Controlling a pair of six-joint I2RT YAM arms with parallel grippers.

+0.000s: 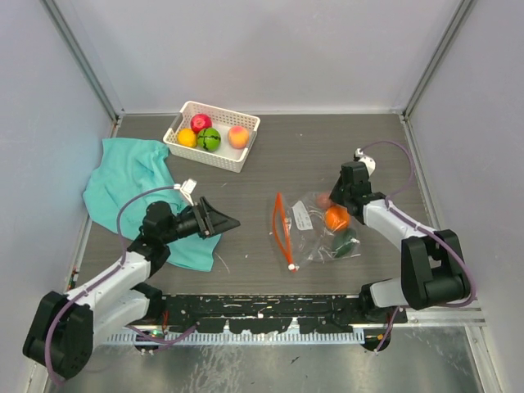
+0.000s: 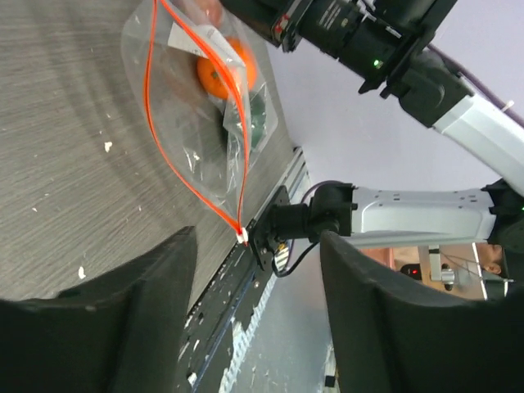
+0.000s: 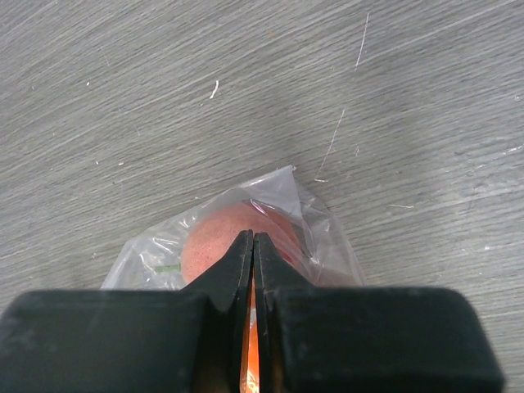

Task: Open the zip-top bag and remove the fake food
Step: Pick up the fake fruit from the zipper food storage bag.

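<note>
While the right gripper (image 3: 252,239) pinches the zip-top bag (image 1: 311,235) and the left gripper (image 1: 228,219) gapes well apart, the thin plastic may slip free, leaving the fake food (image 1: 336,218) inside

The zip-top bag (image 1: 313,219) is clear (orange-red zipper (image 1: 281,226)), cloth (image 1: 123,184) teal, basket (image 1: 205,154) white.

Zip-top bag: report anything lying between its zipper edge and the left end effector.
Nothing visible does. Only bare table lies between the open left end effector and the zip-top bag, on the side of its orange zipper edge. The teal cloth lies beneath and behind that end effector, off the path.
</note>
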